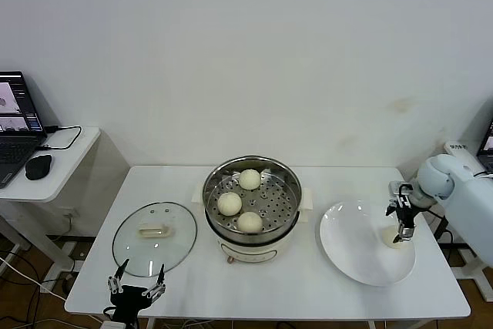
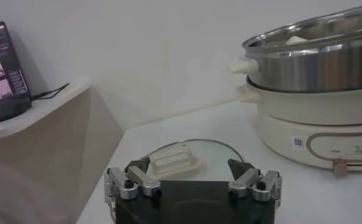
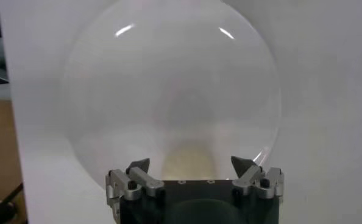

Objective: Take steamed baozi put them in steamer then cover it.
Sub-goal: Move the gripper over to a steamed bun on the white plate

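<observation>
The steamer (image 1: pixel 286 207) stands at the table's middle, uncovered, with three baozi on its perforated tray (image 1: pixel 249 179) (image 1: pixel 229 203) (image 1: pixel 249 222). A fourth baozi (image 1: pixel 394 239) lies on the white plate (image 1: pixel 358 260) at the right. My right gripper (image 1: pixel 402 230) hangs just over it, open, fingers on either side and not touching; the right wrist view shows the baozi (image 3: pixel 190 152) between the spread fingers. The glass cover (image 1: pixel 176 240) lies flat on the table left of the steamer. My left gripper (image 1: pixel 139 281) is open and empty at the front edge near the cover (image 2: pixel 220 151).
A side table (image 1: pixel 65 163) at the far left carries a laptop (image 1: pixel 15 125) and a mouse (image 1: pixel 38 166). The steamer's body (image 2: pixel 315 67) stands farther back and to the right of the left gripper (image 2: pixel 188 165). The plate reaches near the table's front right edge.
</observation>
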`<action>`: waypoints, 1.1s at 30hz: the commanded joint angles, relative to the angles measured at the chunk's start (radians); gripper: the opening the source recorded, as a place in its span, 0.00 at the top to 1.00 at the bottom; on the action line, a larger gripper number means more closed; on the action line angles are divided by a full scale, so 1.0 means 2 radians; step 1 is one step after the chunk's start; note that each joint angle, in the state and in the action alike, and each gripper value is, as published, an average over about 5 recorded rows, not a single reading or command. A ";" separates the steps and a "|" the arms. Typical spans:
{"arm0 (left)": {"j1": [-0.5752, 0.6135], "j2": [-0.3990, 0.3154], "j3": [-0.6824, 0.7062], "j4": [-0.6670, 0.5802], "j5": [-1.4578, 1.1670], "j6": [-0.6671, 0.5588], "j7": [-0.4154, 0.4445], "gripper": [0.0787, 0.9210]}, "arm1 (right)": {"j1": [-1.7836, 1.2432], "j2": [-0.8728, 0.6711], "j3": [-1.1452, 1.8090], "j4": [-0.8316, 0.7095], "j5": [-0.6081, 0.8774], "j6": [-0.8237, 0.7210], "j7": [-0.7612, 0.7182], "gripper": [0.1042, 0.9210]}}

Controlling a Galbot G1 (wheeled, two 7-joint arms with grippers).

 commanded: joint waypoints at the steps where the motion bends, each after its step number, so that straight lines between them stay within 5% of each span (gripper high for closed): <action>1: -0.006 0.000 0.001 0.010 0.000 0.001 0.001 0.12 | -0.005 0.020 0.001 -0.037 -0.025 0.015 0.007 0.12; 33: -0.020 0.003 0.002 0.024 0.001 0.004 0.005 0.12 | -0.014 0.033 0.003 -0.057 -0.063 0.030 0.017 0.12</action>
